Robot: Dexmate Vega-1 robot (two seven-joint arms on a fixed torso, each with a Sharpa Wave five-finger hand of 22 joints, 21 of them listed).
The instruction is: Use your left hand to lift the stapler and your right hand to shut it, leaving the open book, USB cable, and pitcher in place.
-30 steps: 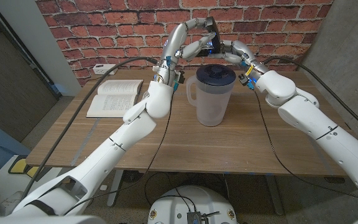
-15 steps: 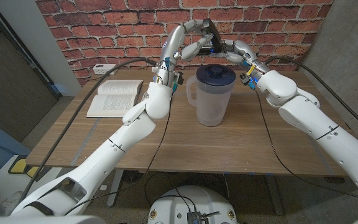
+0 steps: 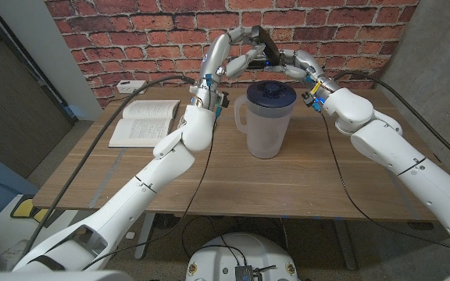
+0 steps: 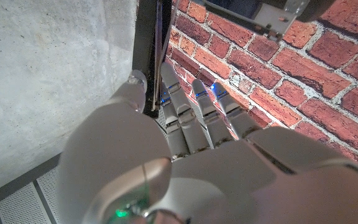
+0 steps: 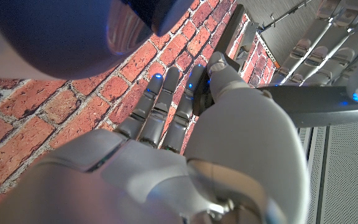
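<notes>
Holding the stapler [image 3: 261, 37] high above the pitcher [image 3: 269, 121], the left robot hand [image 3: 237, 48] grips it clear of the bench while the right robot hand's [image 3: 287, 61] fingers press on it.

Red brick wall [image 3: 131, 31] behind wooden table [image 3: 209, 179]; grey panel [image 3: 22, 55] left.

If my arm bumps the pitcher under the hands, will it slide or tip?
The pitcher is tall and narrow-based, so a high knock would probably tip it. It looks like light, apparently empty plastic on the smooth table, so a low nudge would likely slide it.
</notes>
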